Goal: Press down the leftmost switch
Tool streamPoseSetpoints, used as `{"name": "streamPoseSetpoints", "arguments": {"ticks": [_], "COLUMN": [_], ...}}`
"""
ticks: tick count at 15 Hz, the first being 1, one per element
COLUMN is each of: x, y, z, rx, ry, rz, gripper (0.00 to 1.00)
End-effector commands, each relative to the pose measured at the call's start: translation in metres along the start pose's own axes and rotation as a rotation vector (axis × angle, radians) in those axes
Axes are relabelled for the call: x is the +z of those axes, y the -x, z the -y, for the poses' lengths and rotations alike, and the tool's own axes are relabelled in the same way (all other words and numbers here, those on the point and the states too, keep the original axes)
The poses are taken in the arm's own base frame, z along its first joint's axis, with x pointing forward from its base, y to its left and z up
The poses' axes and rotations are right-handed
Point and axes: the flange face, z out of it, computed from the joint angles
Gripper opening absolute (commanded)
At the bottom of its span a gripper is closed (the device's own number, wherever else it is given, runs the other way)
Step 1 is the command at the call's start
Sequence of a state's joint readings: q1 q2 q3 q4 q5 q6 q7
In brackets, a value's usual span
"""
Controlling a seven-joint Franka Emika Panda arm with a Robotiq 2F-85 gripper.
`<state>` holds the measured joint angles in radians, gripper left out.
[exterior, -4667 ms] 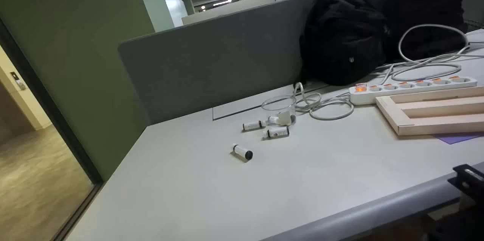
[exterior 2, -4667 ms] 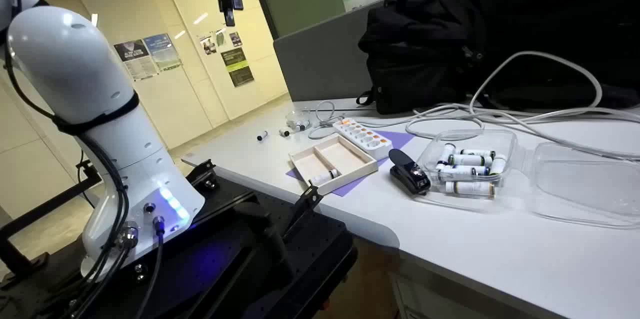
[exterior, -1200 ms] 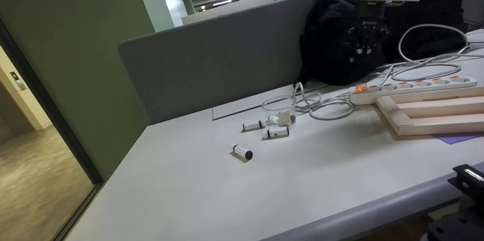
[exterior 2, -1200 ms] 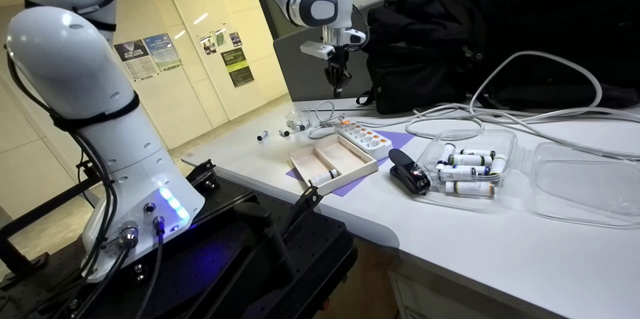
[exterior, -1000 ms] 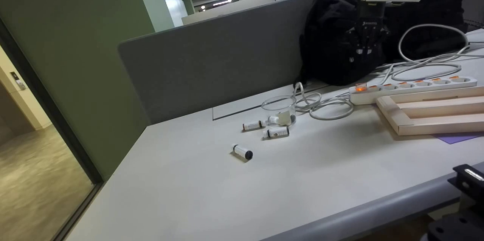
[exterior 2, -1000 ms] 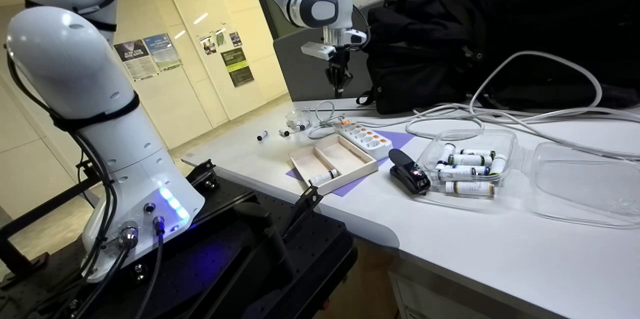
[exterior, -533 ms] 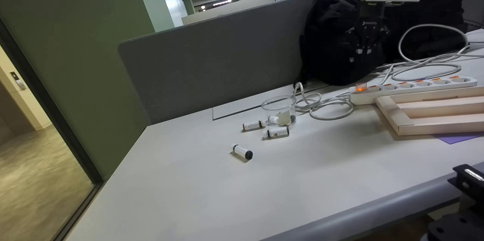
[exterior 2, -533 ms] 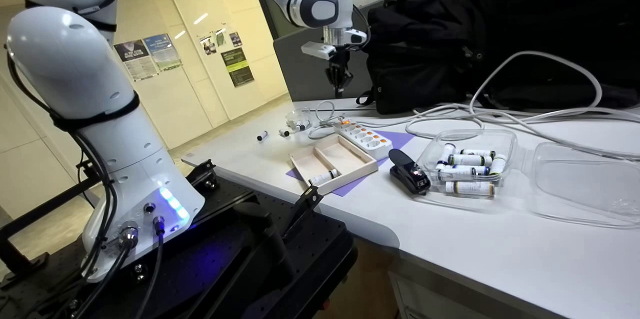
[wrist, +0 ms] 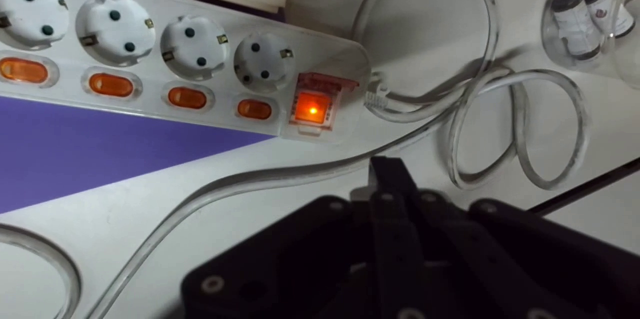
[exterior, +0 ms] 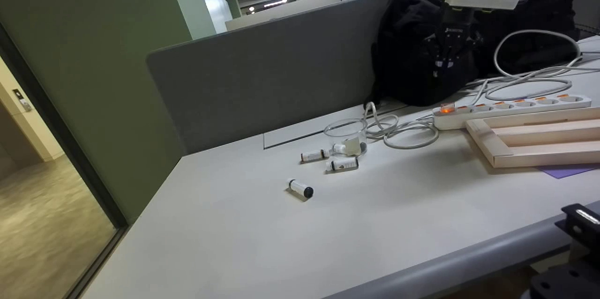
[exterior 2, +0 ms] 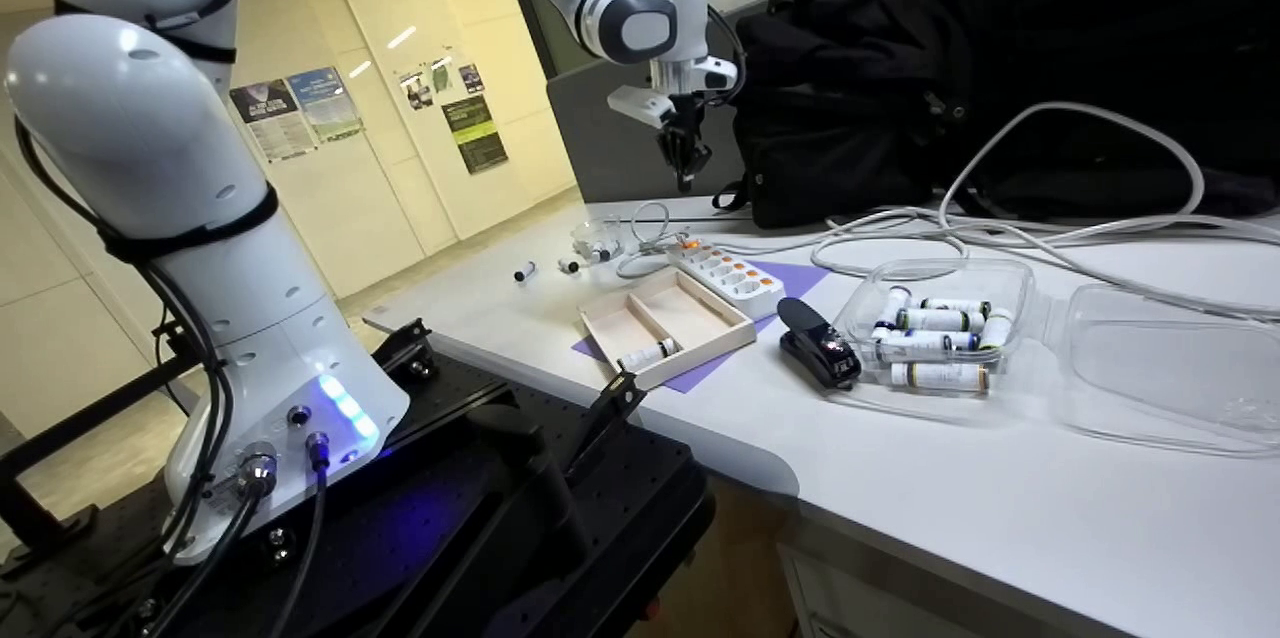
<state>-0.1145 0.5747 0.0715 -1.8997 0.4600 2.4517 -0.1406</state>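
The pincer (wrist: 387, 169) is clenched, its tips drawn together, and it hangs pointing down over the white bench (exterior: 225, 233). The leftmost switch (wrist: 312, 109) is below it: in both exterior views the pincer hovers above that end of the power strip (exterior 2: 762, 303), with a gap between. In the wrist view the switch lies ahead of the tips and somewhat to their left. It glows orange, and a reddish, see-through cover (wrist: 330, 81) stands raised on the side farther from the pincer. Whether the rocker is pushed in, I cannot tell.

Farther to the pincer's left in the wrist view run round sockets (wrist: 195, 46), with smaller orange switches (wrist: 186, 98) on the side nearer the tips. A white cable (wrist: 235, 185) passes between the tips and the strip. A purple sheet (wrist: 125, 149) reaches out from under the strip, also to the left.

In an exterior view a black backpack (exterior: 412, 50) stands behind the pincer, a wooden tray (exterior: 525, 160) lies below and right of it, and white vials (exterior: 300, 189) and a round clear tub (exterior: 335, 137) lie below and left. In an exterior view a clear open box (exterior 2: 1000, 280) of more vials sits lower right of the pincer.
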Motion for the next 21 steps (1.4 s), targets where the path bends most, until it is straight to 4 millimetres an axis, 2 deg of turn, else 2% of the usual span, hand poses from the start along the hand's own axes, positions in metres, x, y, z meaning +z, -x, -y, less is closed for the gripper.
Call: {"name": "streamPoseSetpoints", "arguments": {"ticks": [1,9,21], "x": [0.003,0.030,0.066], "y": [-0.003,0.000,0.007], "z": [-0.006,-0.028,-0.040], "rx": [0.022,0.064,0.110], "ry": [-0.047,-0.048,-0.039], "rz": [-0.033,-0.020,0.018], "gripper": [0.00,0.00,0.00]}}
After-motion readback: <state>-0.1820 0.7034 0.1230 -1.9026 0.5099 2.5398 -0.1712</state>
